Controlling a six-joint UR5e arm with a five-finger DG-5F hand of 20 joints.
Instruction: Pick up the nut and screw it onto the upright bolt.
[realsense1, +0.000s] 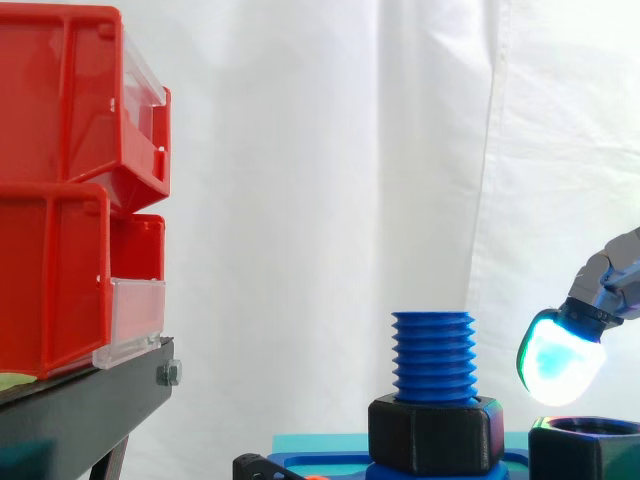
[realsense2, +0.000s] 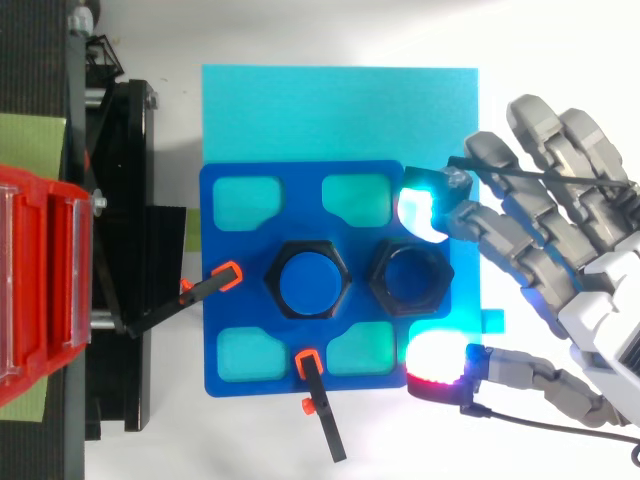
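Red bins (realsense1: 60, 200) on black stand (realsense1: 90, 400), far left, well apart from work. Blue plate (realsense2: 225, 250) on cyan mat (realsense2: 340, 100). Blue bolt (realsense1: 433, 355) upright at plate centre, black hex collar (realsense1: 435, 435) at its foot. Nut (realsense2: 410, 277) just right of bolt, near plate's right edge, flat, bore up.

Judged: nut rigid, light, probably plastic; smooth flats may slip; best pinched across opposite flats.

Hand (realsense2: 590, 290) at right, fingers spread wide, holding nothing; glowing fingertips (realsense2: 420, 205) flank nut.

Nut's inner thread dark, unreadable. Side view cuts off nut's base. Pad contact with nut unclear.
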